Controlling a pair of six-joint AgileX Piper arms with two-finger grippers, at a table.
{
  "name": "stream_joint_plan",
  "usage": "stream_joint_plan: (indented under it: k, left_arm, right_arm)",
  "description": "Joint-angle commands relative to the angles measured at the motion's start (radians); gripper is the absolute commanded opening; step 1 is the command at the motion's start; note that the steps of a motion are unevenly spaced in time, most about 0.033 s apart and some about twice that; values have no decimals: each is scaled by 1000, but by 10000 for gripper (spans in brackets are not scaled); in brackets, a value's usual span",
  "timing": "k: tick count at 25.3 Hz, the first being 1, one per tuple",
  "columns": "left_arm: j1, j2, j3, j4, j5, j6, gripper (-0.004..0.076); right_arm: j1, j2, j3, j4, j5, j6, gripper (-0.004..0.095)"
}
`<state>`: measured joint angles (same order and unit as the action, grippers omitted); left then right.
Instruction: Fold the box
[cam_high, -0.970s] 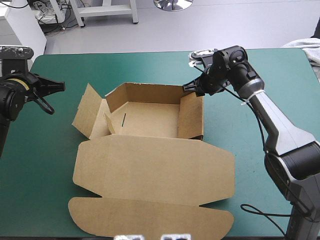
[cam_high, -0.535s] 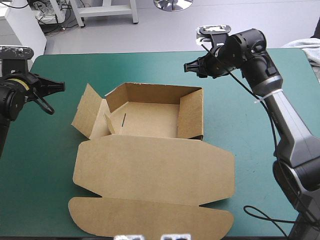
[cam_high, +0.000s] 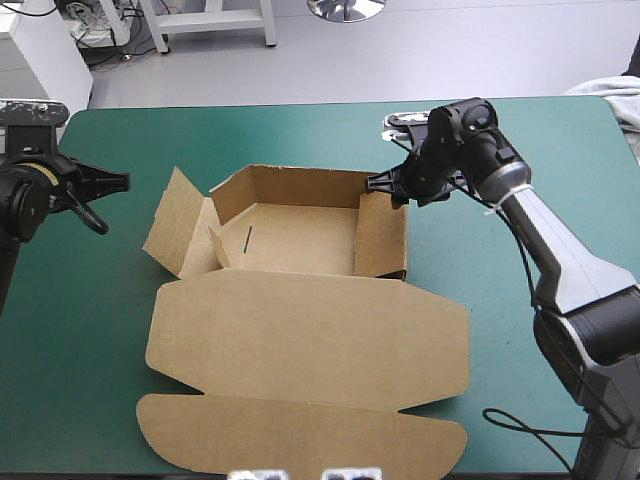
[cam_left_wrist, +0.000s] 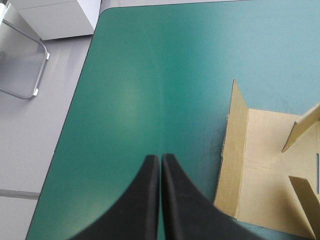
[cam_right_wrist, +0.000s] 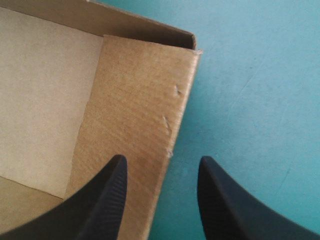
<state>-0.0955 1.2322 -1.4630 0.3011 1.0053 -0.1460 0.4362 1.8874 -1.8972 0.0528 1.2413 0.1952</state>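
Two fingers (cam_right_wrist: 112, 200) spread wide, the right hand (cam_right_wrist: 161, 159) straddles a wall of the box (cam_high: 300, 330): lower squarely before pinching; the left hand (cam_left_wrist: 160, 158) hangs closed.

The left arm (cam_high: 25, 195) comes in from the left side, wrist level, and the left claw (cam_high: 118, 180) points right toward the middle. Its two black fingers (cam_left_wrist: 145, 200) are pressed together along their length and meet in one pointed arch. The right arm (cam_high: 560, 270) rises from the near right corner and stretches forward and to the left. Its wrist is bent over, so the right claw (cam_high: 385, 182) points left and downward. Its black fingers (cam_right_wrist: 107, 200) stand well apart, tips spread with a wide gap between them. The two claws face each other, well apart.
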Motion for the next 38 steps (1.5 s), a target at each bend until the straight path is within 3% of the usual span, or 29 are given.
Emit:
stream_joint_plan:
  k: [1,6,9,10,12,13,14,22,28,38]
  left_arm:
    - [-1,-29,-26,-22,-39,1,-5]
    - [-1,-29,-26,-24,-31,1,-5]
    - [-1,-29,-26,-24,-31,1,-5]
    - [-1,-29,-26,-24,-31,1,-5]
    - [-1,-29,-26,-24,-31,1,-5]
    - [-1,-29,-26,-24,-31,1,-5]
    - [-1,-27,-26,-16,-31,1,-5]
    - [5,17,-26,5,-49,-41,-5]
    - [137,29,-26,-142,-87,-48,-5]
    - [381,68,-26,-733,-147,208,-5]
  right_arm:
    - [-3,1,-20,27,13,0,418]
    - [-3,63,-20,69,13,-2,418]
    - [-3,100,-20,104,13,-78,401]
    - [-3,105,-20,114,13,-91,364]
    - [-3,115,-20,119,13,-95,162]
    - [-3,115,-20,119,12,-95,2]
    - [-3,115,-22,113,12,-92,-13]
    - [-21,56,-38,101,12,-94,-19]
    - [-122,-42,-64,132,12,-110,-19]
    - [-369,-184,-72,437,11,-272,-19]
